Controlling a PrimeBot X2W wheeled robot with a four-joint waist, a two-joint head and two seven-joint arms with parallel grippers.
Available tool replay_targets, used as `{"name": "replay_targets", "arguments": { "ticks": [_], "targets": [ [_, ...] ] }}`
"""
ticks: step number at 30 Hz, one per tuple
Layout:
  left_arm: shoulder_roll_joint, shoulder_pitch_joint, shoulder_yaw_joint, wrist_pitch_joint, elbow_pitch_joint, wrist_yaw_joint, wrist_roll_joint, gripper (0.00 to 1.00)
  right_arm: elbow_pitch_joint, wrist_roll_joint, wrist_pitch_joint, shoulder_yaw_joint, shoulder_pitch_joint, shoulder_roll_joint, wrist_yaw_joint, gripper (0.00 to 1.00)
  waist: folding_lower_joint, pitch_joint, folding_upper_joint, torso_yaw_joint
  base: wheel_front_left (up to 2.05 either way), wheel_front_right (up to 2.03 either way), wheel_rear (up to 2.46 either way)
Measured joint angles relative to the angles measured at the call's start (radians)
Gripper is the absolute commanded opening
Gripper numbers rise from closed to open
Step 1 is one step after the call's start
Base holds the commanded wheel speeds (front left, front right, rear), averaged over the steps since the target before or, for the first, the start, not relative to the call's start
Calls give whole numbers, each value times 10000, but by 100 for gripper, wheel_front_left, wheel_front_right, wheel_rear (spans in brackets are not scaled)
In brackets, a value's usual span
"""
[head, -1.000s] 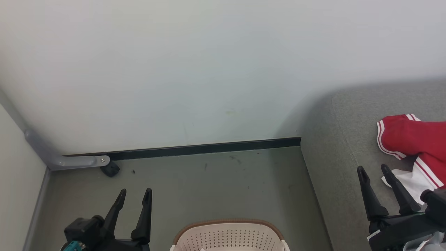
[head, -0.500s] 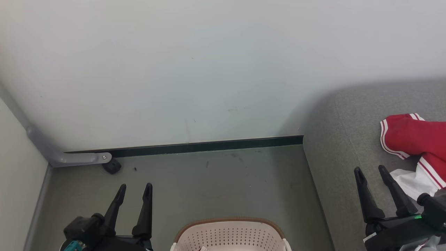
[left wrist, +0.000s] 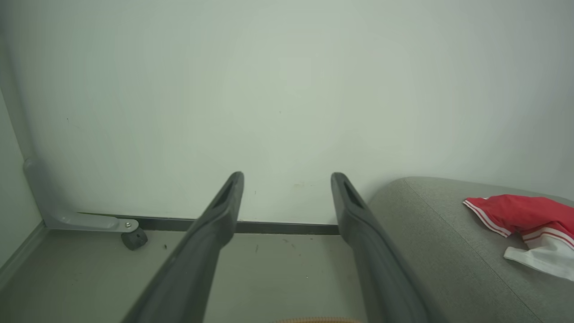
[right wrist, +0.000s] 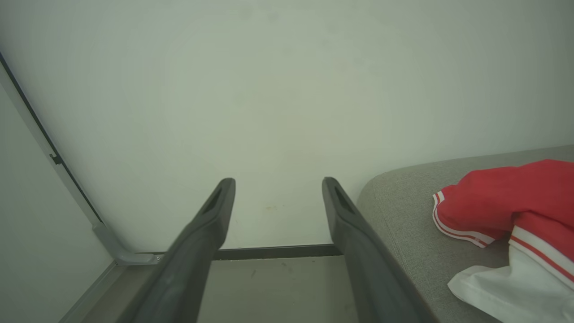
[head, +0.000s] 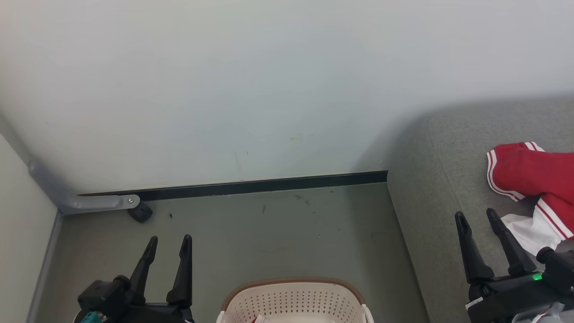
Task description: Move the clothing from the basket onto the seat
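Nearest, at bottom centre, the basket (head: 293, 301) stands on the floor (head: 269, 233), cut off by the frame edge; a scrap of red and white shows inside at its near left, too small to identify. Left gripper (head: 169, 240) hovers just left of the basket, over the floor, jaws spread, nothing between them, fingers pointing toward the wall. Right gripper (head: 475, 216) hangs over the near edge of the seat (head: 426, 202), jaws likewise spread and empty; its right finger comes just beside a white cloth (head: 533, 229), contact not clear. The seat fills the right side, its rounded corner toward the wall, well apart from the basket's rim. On the seat lies clothing: the white cloth nearer, and a red garment (head: 524, 172) with white stripe trim partly over it and further back. Both run off the right edge. Further left, at the floor's far corner, a grey bracket (head: 89, 204) runs along the base of the wall, with a small black knob (head: 140, 211) touching its end. A black skirting strip (head: 251, 186) runs from there to the seat. Beyond stands a pale wall (head: 224, 89), plain but for a faint yellowish mark.
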State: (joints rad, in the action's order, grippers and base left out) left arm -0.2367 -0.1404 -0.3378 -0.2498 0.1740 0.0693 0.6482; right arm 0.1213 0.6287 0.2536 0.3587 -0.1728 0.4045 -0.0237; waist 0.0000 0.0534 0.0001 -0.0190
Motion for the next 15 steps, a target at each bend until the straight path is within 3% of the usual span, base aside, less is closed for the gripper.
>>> {"name": "replay_targets", "arguments": {
  "ticks": [15],
  "targets": [
    [4, -149, -238, -2, 2, -215, -888, 100, -119, -485, 0, -412, 44, -259, 364, 100, 0, 695, 0, -307, 0, 0, 0]
  ]
}}
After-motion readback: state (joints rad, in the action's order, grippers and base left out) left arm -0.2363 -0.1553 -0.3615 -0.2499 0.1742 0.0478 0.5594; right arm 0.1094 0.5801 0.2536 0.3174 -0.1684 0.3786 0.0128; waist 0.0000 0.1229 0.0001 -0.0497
